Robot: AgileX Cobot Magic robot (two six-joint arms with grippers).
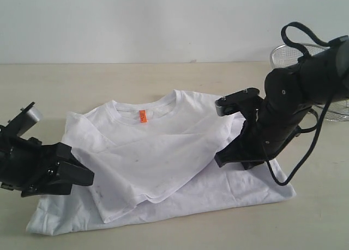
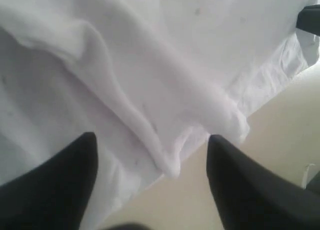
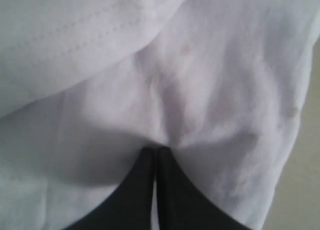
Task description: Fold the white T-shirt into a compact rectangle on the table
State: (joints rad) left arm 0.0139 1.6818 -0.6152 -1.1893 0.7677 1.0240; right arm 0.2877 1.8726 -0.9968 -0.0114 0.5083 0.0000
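Note:
The white T-shirt (image 1: 163, 152) lies spread on the table (image 1: 65, 81), with an orange neck label by the collar and one side folded across the middle. No chest print shows. My left gripper (image 1: 82, 176) is at the shirt's left edge. It stands open (image 2: 150, 140), with a folded ridge of white T-shirt (image 2: 165, 115) just beyond the fingertips and bare table between them. My right gripper (image 1: 223, 158) is low on the shirt's right side. Its jaws are shut (image 3: 156, 150) and white T-shirt (image 3: 190, 89) fabric puckers at the tips.
A round silver wire-mesh basket (image 1: 289, 55) stands at the back right, partly hidden by the right arm. The right arm's black cable (image 1: 302, 163) loops over the shirt's right part. A pale wall rises behind the table.

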